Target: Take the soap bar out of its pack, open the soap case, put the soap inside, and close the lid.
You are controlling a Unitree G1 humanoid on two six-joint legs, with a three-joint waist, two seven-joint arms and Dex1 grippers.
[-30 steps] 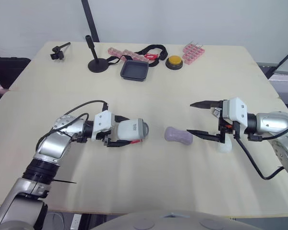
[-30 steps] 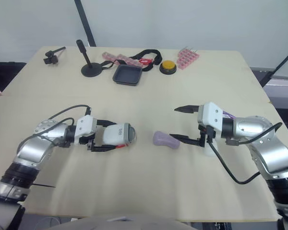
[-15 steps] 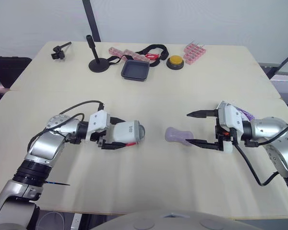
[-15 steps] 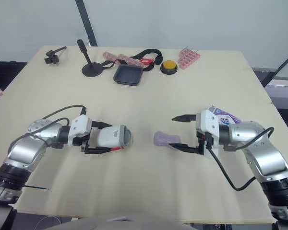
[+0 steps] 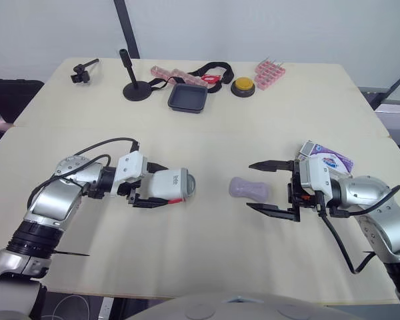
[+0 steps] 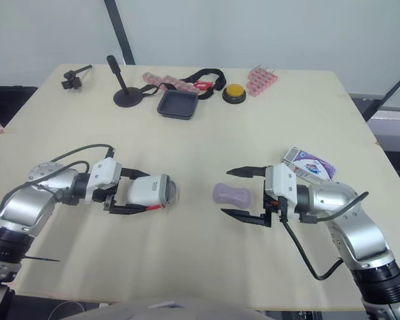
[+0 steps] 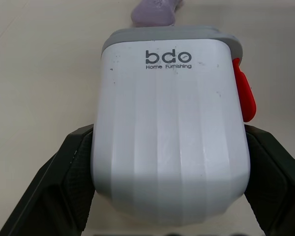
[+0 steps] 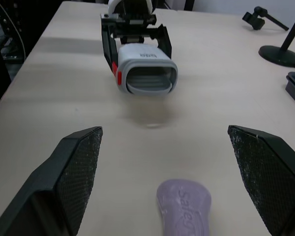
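On the table, mid-gap: one soap bar (image 5: 246, 189) is lying bare, its end sitting below the right gripper's (image 5: 250, 187) spread, non-touching fingers.
Soap handling: probably hard, slick, light; pinching its narrow waist is looking safest.
Left gripper (image 5: 153, 190): clamping the one soap case (image 5: 175, 183).
Pack (image 5: 327, 159): one, lying beside the right arm.

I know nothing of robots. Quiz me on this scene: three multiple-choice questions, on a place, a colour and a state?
1. Where is the soap? A on the table, between case and right pincer; B inside the case; C atop the case.
2. Soap colour? A green; B yellow; C purple.
3. Right pincer? A shut on soap; B open; C shut on case.
Answers: A, it lies bare on the table; C, it is pale purple; B, its fingers stand wide apart.
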